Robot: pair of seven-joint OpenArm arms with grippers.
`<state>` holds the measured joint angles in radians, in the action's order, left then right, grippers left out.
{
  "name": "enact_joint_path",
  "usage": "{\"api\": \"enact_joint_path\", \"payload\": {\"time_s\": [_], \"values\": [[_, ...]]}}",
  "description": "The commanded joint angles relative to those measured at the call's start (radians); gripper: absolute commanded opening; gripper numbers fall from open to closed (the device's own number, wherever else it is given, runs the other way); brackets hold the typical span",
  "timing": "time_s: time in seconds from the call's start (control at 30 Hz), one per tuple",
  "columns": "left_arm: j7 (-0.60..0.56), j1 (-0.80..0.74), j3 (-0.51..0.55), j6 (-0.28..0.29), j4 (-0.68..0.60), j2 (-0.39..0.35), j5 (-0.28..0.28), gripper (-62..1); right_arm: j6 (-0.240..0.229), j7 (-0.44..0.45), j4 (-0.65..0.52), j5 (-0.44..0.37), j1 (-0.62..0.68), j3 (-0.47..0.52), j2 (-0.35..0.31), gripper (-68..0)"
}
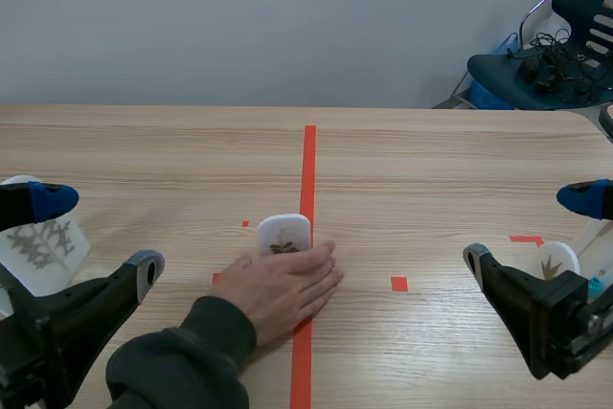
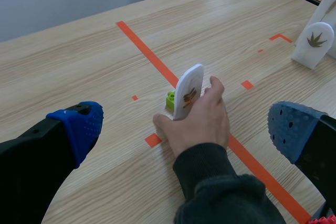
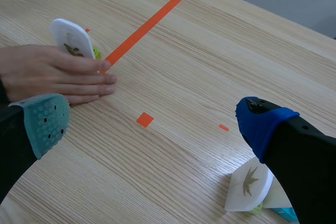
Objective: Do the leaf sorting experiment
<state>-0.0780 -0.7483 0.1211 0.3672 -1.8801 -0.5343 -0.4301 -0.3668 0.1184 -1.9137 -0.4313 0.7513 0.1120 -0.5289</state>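
Well, the leaf card [image 1: 284, 234] stands mid worktop [image 1: 431, 160] on a green base [image 2: 170, 99], with a person's hand [image 1: 284, 289] against it. It looks light, stiff and tippy, so I'd pinch its flat faces. The left end effector [image 1: 99, 233] and right end effector [image 1: 530, 227] both gape, empty.

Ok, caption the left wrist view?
Person's hand at an upright leaf card by the tape line, ahead of open left tool.
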Motion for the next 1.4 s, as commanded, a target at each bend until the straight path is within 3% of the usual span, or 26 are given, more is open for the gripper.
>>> {"api": "enact_joint_path", "payload": {"time_s": [0.0, 0.27, 0.47, 0.67, 0.93, 1.2, 1.37], "values": [[-0.006, 0.004, 0.003, 0.001, -0.01, 0.004, -0.006, 1.4, 0.0, 0.015, -0.017, -0.01, -0.003, 0.011, -0.008, 0.4], [0.05, 0.016, -0.005, 0.014, -0.009, 0.005, -0.006, 1.4, 0.0, 0.015, -0.017, -0.01, -0.003, 0.011, -0.008, 0.4], [0.076, 0.102, -0.109, 0.012, 0.085, 0.024, 0.014, 1.4, 0.0, 0.015, -0.017, -0.01, -0.003, 0.011, -0.008, 0.4], [0.058, 0.284, -0.23, 0.012, 0.31, 0.114, 0.074, 1.4, 0.0, 0.015, -0.017, -0.01, -0.003, 0.011, -0.008, 0.4], [-0.083, 0.573, -0.395, 0.011, 0.676, 0.262, 0.215, 1.4, 0.0, 0.016, -0.017, -0.01, -0.003, 0.011, -0.008, 0.4], [-0.202, 0.814, -0.516, -0.06, 0.954, 0.438, 0.334, 1.4, 0.0, 0.016, -0.017, -0.01, -0.004, 0.011, -0.008, 0.4], [-0.212, 0.871, -0.547, -0.103, 1.032, 0.473, 0.37, 1.4, 0.0, 0.016, -0.017, -0.01, -0.003, 0.011, -0.008, 0.4]]}}
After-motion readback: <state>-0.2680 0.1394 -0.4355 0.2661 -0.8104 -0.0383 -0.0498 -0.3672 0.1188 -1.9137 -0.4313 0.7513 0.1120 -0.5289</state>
